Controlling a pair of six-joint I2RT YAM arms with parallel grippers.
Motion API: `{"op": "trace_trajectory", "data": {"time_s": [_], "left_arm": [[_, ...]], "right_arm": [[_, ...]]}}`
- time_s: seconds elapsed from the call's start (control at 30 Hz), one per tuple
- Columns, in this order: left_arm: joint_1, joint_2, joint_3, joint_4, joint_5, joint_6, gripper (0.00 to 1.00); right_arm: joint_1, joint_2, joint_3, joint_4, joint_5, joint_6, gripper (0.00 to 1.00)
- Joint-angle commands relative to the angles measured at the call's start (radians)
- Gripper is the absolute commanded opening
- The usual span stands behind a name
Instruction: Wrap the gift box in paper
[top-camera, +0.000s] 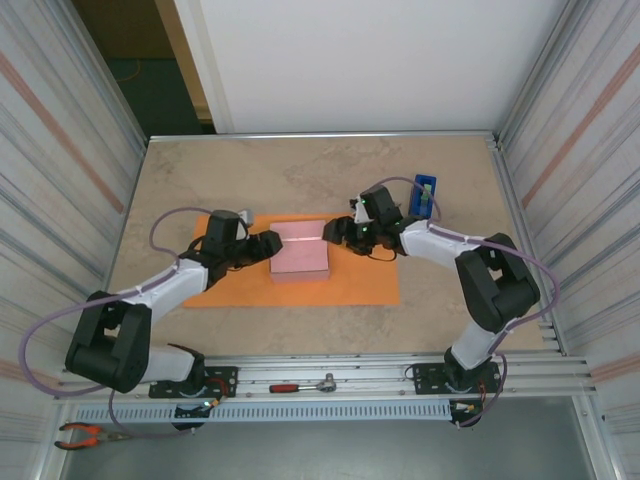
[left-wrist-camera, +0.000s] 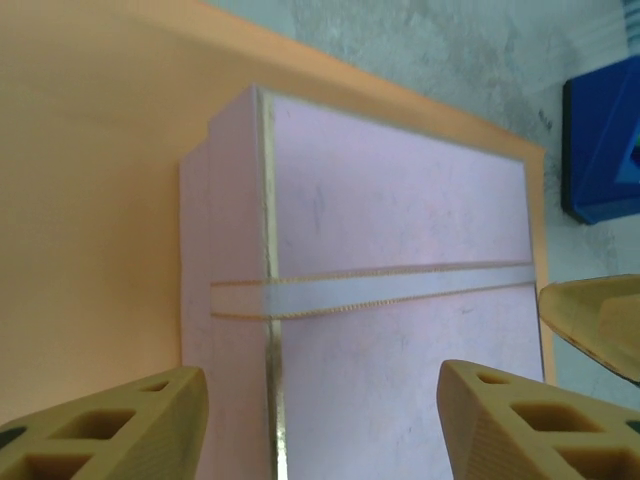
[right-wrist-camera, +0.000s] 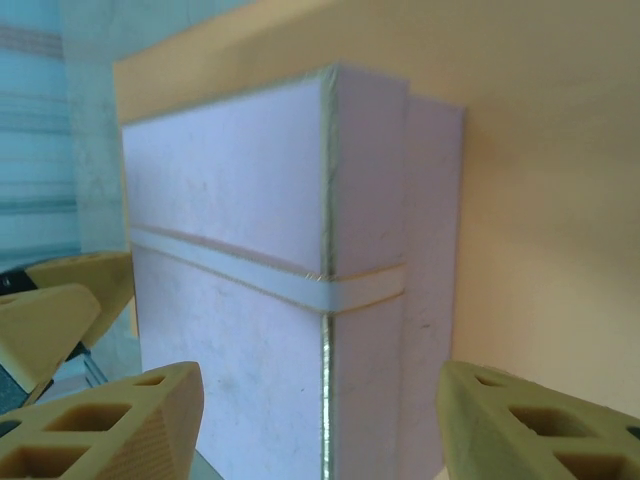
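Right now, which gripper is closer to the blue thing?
Right. The right gripper sits at the box's right edge, on the blue thing's side. The left gripper is at the box's left edge, farther off.

table (top-camera: 200, 170), orange paper (top-camera: 350, 290), blue holder (top-camera: 424, 195) perhaps

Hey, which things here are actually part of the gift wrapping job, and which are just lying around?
For the job:
pink gift box, sitting on the paper
orange paper, spread flat

Lying about:
blue object
red-handled tool
red-handled pliers
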Motion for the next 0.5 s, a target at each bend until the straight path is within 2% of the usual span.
{"op": "trace_trajectory", "data": {"time_s": [0.0,0.17,0.47], "left_arm": [[0.023,-0.028,0.010,-0.012,0.011,0.002,0.64],[0.024,-0.014,0.050,-0.060,0.046,0.016,0.65],[0.008,-0.053,0.055,-0.241,0.048,0.066,0.66]], "right_arm": [[-0.052,-0.043,-0.016,-0.041,-0.037,-0.034,0.62],[-0.043,-0.047,-0.005,-0.062,-0.047,-0.035,0.61],[0.050,-0.057,-0.041,-0.073,0.002,-0.016,0.61]]}}
